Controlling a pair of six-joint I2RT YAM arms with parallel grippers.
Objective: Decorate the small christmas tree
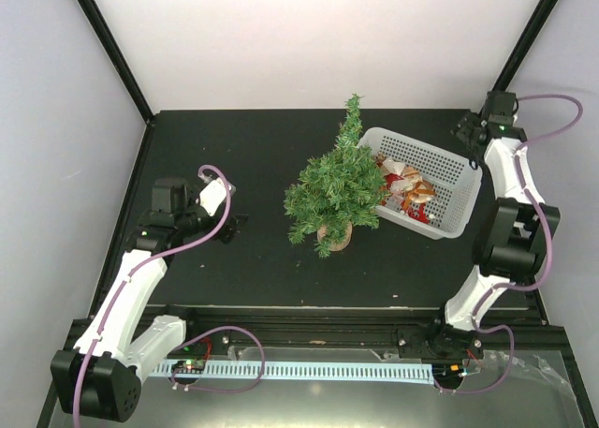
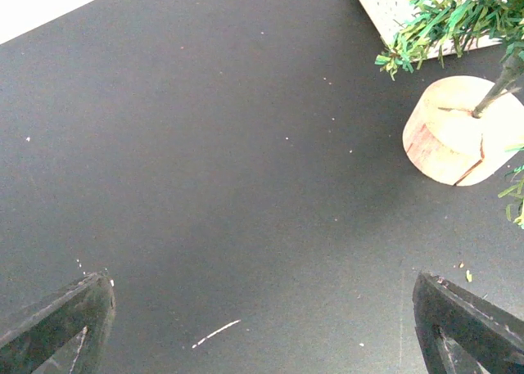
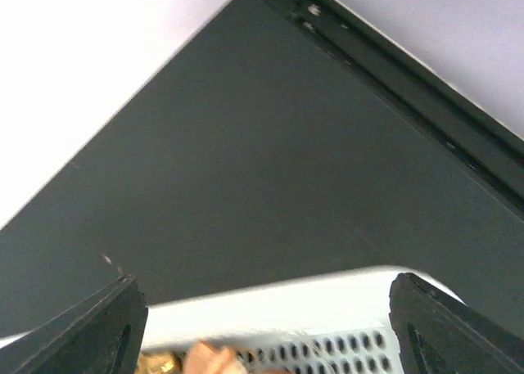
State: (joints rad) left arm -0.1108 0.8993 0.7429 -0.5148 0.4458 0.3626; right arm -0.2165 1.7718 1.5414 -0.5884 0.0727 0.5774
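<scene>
so here's what we've got. the small christmas tree [image 1: 335, 189] stands upright on the black table [image 1: 225, 147], a little right of the middle, planted on its round wooden base [image 1: 334, 234]. just beside it on the right sits the white basket [image 1: 426, 152], turned at an angle to the table edges, and the tree's right-hand branches reach over the basket's near-left end. inside the basket we see a pile of ornaments [image 1: 409, 190], red, gold and whitish bits, too jumbled for us to name one by one.

the left gripper [image 1: 232, 220] hangs well above the table to the left of the tree, well apart from it and pointing its way. in the left wrist view its fingers [image 2: 57, 333] are spread wide with only bare black tabletop between them, so we call that claw released, holding nothing. the wooden base shows at the upper right of that view, with a crack down its side and a few green branch tips above it.

the right gripper [image 1: 471, 126] is up at the far right, just past the basket's far corner. its wrist view is a bit blurry, but the fingers [image 3: 90, 333] stand wide apart with nothing between them, so it's released too. the basket's rim and a glimpse of the ornaments sit right under it, with the table's back corner beyond.
</scene>
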